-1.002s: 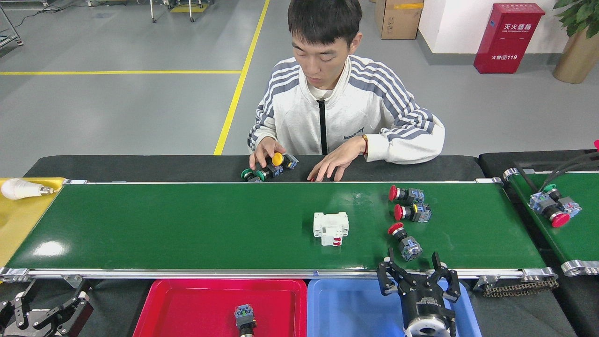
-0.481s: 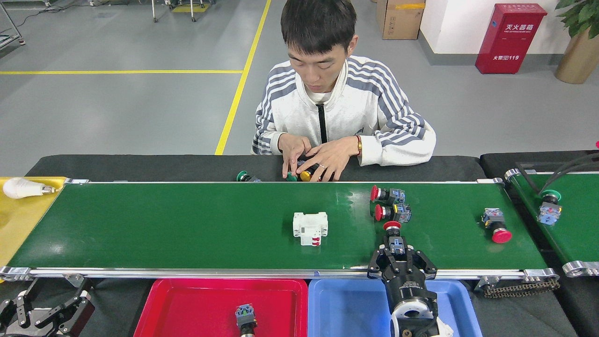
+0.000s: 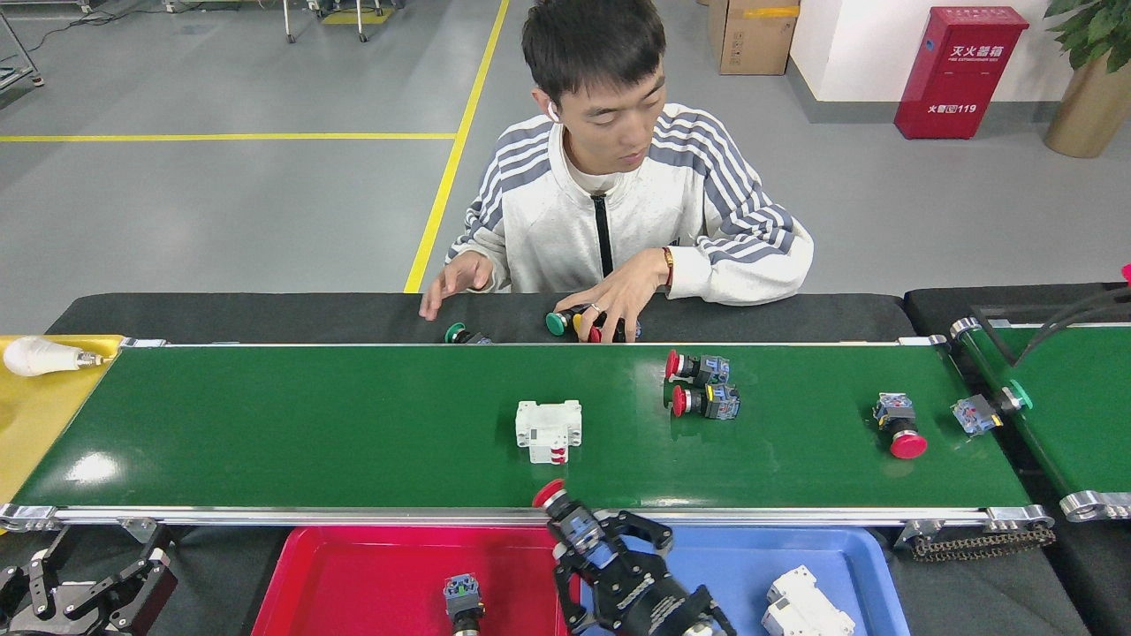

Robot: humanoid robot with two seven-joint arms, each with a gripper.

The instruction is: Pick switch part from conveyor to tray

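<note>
My right gripper [image 3: 603, 541] is shut on a red-capped switch part [image 3: 565, 514], held tilted above the conveyor's near rail, over the seam between the red tray [image 3: 353, 574] and the blue tray [image 3: 724, 565]. On the green conveyor [image 3: 309, 424] lie two red-capped switch parts [image 3: 700, 367] [image 3: 707, 401] side by side, a third [image 3: 899, 426] further right, and a white breaker [image 3: 549, 430]. One switch part [image 3: 462, 602] lies in the red tray. My left gripper [image 3: 88, 590] rests at the lower left, open and holding nothing.
A white breaker [image 3: 802, 606] lies in the blue tray. A green-capped part [image 3: 985, 412] straddles the gap to the second belt [image 3: 1078, 433] at right. A person sits behind the conveyor, hands [image 3: 610, 305] over more switch parts on the black table. A bulb [image 3: 40, 356] lies on the yellow surface at left.
My right gripper shut on the nearest red-capped switch part, lifted it off the belt and carried it left and toward me over the trays. The other parts on the belt drifted left.
</note>
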